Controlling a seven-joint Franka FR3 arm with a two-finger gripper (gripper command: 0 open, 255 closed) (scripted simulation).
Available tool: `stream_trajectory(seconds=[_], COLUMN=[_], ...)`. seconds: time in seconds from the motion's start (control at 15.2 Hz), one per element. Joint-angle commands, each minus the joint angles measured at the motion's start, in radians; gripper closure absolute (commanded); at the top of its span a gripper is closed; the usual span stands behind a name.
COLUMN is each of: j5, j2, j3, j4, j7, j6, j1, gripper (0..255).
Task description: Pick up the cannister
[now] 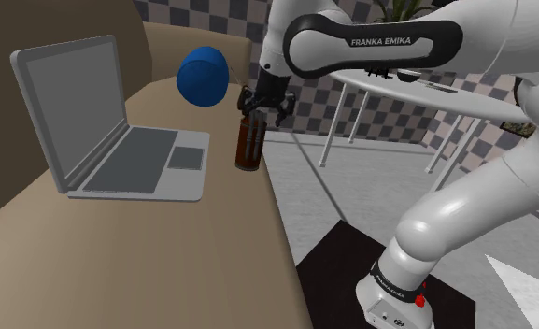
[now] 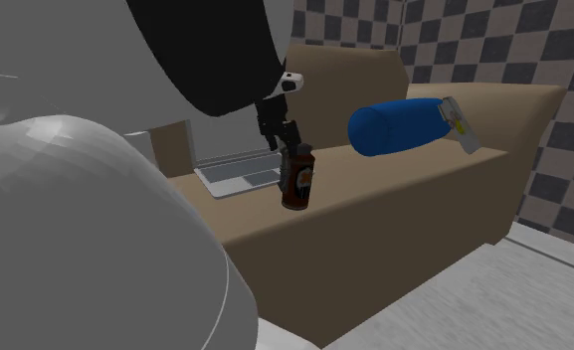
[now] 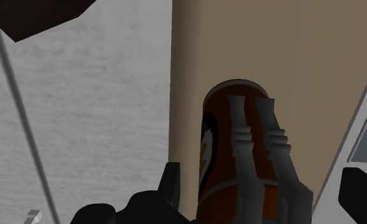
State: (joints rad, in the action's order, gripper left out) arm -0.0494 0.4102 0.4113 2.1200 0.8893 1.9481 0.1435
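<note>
One nudge could topple it: the brown cannister (image 1: 248,145) stands upright near the tan surface's (image 1: 164,252) edge, with the end effector (image 1: 262,112) open around its upper part. Closing off-centre would probably tip it over.

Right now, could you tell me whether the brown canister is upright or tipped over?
Upright: the canister stands on its base on the tan surface beside the laptop.

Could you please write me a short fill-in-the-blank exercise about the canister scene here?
1. The brown canister stands ____ near the edge of the tan surface.
2. The laptop has its lid ____.
3. The gripper's fingers are ____ the canister's upper part.
4. The cylinder behind the canister is coloured ____.
Missing words: upright, open, around, blue.
</note>
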Motion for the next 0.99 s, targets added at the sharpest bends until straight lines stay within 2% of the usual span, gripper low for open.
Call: stream_trajectory(seconds=[0.0, 0.46, 0.59, 0.66, 0.92], j5=[-0.023, -0.028, -0.028, -0.028, -0.028], j2=[-0.036, -0.039, -0.039, -0.04, -0.04], j3=[0.026, 0.035, 0.035, 0.034, 0.034], j4=[-0.026, 0.072, 0.072, 0.07, 0.071], j7=[0.059, 0.078, 0.078, 0.078, 0.078], j6=[0.025, 0.124, 0.124, 0.124, 0.124], j1=[0.016, 0.013, 0.013, 0.014, 0.014], gripper=[0, 0, 0, 255, 255])
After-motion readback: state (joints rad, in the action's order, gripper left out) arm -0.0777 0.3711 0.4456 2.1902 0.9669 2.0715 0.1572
